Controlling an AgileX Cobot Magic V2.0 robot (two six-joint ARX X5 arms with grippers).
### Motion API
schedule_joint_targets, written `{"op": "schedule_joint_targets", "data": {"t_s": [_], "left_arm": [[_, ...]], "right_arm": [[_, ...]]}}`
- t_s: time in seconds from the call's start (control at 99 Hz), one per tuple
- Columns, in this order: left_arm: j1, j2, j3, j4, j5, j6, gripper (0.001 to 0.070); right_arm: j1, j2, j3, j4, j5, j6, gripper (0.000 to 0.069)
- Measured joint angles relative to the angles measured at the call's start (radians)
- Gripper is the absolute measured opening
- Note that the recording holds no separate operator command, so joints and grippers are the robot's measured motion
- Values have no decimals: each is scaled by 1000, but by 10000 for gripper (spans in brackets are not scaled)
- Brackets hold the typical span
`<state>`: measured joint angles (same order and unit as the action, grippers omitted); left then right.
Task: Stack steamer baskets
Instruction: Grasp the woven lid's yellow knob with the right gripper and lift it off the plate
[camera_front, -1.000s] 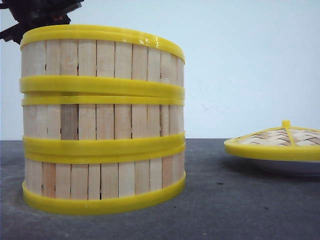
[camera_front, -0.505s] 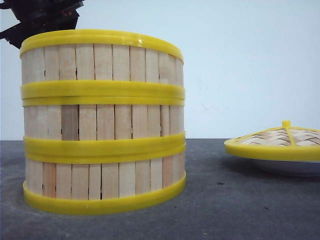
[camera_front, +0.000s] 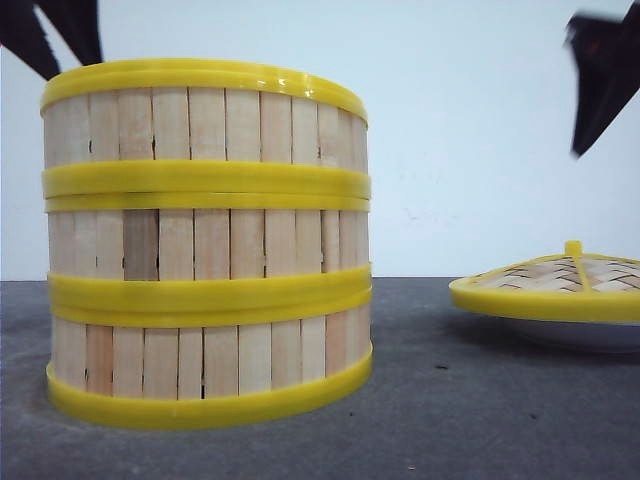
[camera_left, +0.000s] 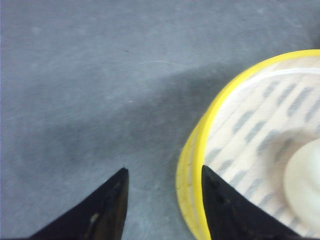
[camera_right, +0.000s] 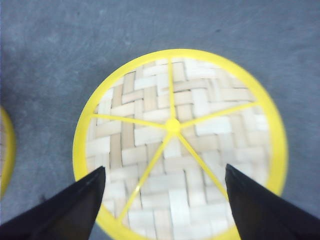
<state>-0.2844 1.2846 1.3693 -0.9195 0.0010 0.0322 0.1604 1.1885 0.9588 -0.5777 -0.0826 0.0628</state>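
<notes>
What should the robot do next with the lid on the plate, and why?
Probably lower the open right end effector onto the yellow-rimmed woven domed lid beneath it: the three slatted wooden steamer baskets already stand stacked, uncovered.

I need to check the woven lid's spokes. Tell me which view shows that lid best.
The right wrist view: the lid is seen from above, weave and spokes nearly whole. The front view shows the lid only edge-on, cut off at the frame. The left wrist view misses it.
</notes>
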Motion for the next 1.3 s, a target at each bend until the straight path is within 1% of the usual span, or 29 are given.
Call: {"op": "schedule_joint_targets", "data": {"t_s": [0.131,0.293,0.465,0.677,0.818,0.949,1.091,1.303], "left_arm": [[1,-79,-130,32,-5,-25,270],[31,-195,-276,49,-30,-37,270],[72,-281,-338,43,-32,-48,270],[103,-345,-344,45,-32,-48,270],[111,-352,-344,44,-32,-51,270],[111,-353,-344,41,-32,-56,270],[111,-353,-344,41,-32,-60,270],[111,-353,-344,41,-32,-63,270]], "right_arm": [[0,90,0,60,-1,-14,471],[-1,175,0,145,-1,-34,471],[-1,227,0,199,-1,-50,461],[-1,294,0,223,3,-59,444],[-3,303,0,241,7,-60,370],[-3,306,0,249,7,-63,321],[-3,306,0,249,7,-64,189],[0,306,0,248,6,-66,70]]}}
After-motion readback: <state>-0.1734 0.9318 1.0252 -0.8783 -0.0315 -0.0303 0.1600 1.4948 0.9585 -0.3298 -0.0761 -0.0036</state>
